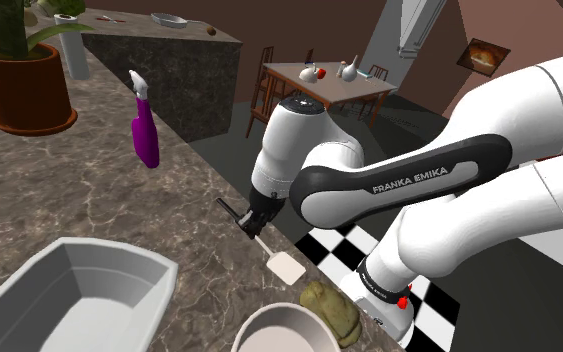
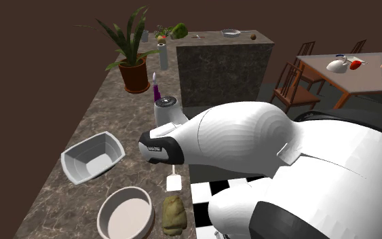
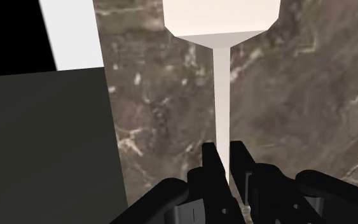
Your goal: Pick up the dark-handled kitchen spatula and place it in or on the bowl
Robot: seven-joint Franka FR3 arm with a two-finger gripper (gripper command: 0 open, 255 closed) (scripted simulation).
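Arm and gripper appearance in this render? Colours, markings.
White arm with rounded links and dark grey joint sections. One dark band carries white FRANKA EMIKA lettering. There are small red marks on the lowest link. The gripper is all black, with two slim fingers.

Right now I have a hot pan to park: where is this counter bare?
Bare marble counter lies between the plant pot, the purple spray bottle and the grey tub. It is crowded at the edge by the arm, where the gripper, spatula, bowl and olive lump sit close together.
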